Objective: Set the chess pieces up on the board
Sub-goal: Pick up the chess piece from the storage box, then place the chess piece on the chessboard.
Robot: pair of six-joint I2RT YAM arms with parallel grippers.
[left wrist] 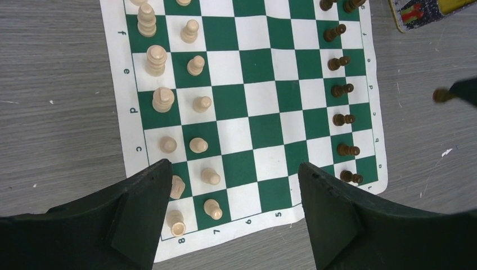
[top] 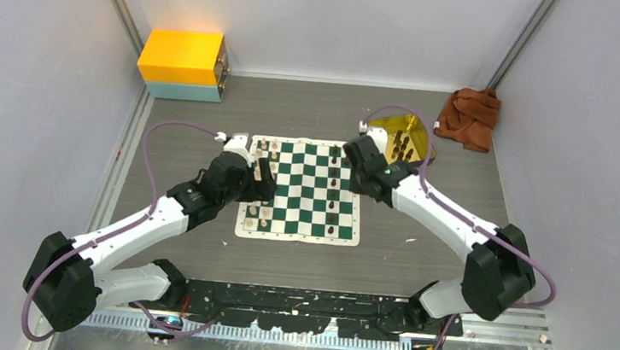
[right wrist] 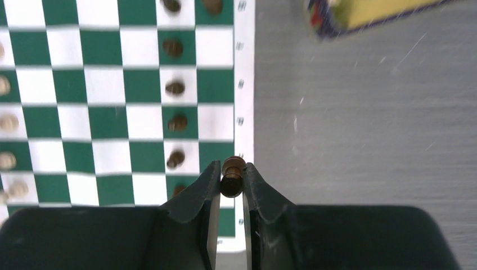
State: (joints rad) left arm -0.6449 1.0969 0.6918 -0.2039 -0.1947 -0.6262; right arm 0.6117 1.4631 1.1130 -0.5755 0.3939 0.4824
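Near edge: both arm bases bolted to a black plate [top: 303, 299] beside a metal rail. Table [top: 419, 254] is grey wood-grain with a few pale specks.

Mid-table: the board [top: 300, 193] lies flat, green and white checks with a cream border. Cream pieces [left wrist: 163, 100] stand in two files along its left edge. Dark pieces [left wrist: 340, 90] stand in one file, one square in from the right edge, with at least one more in the edge file at the far end.

Left tool [left wrist: 234, 170] hangs over the board's left side, fingers wide apart, nothing between them. Right tool [right wrist: 230, 167] is pinched on a dark piece [right wrist: 231, 183] over the board's right edge.

Beyond: a gold tray [top: 418, 132] with more dark pieces, just behind the right tool. Far right corner, a crumpled brown cloth [top: 469, 117]. Far left corner, a yellow box [top: 182, 55] on a pale blue base. Plain pale walls [top: 331, 14] enclose three sides.
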